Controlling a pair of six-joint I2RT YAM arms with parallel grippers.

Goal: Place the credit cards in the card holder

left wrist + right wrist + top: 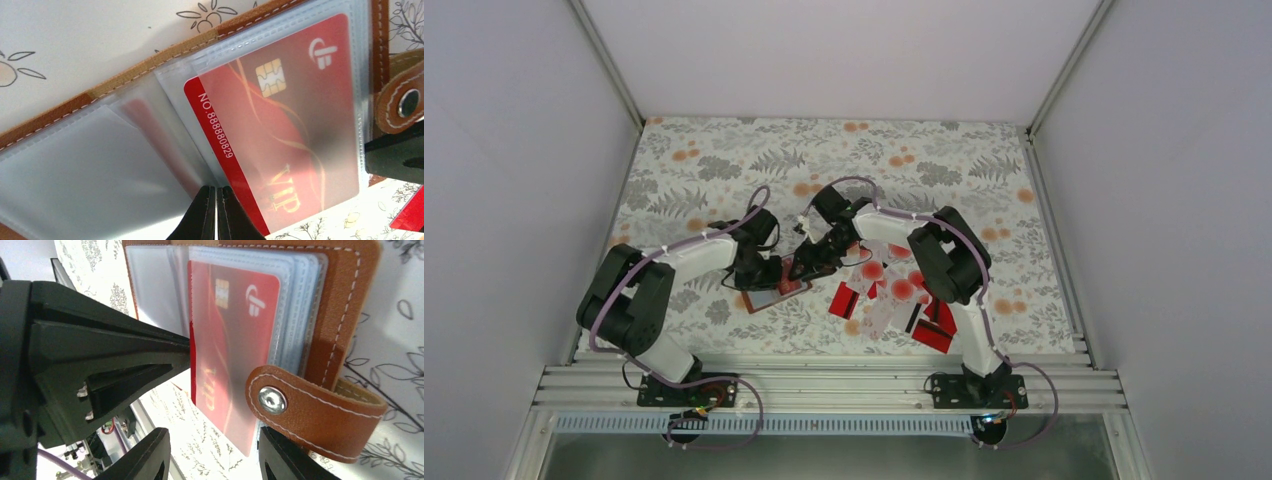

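Open: the far half of the surface (724, 160), passable right up to the walls (514, 180).
Blocked: the middle, where my left gripper (764, 268) and right gripper (812, 258) meet tip to tip over the card holder (764, 300).
Blocked: near right, loose cards (894, 290) strewn under my right arm (944, 265).
Tight: the holder's snap strap (310, 410) sits just beside my right gripper's spread fingers (282, 457).

Brown card holder (345, 300), red credit card (235, 340), floral-patterned table (724, 160)

Floral table cover (724, 160) with grey ferns and orange blooms; ridged metal rail (824, 385) at near edge.
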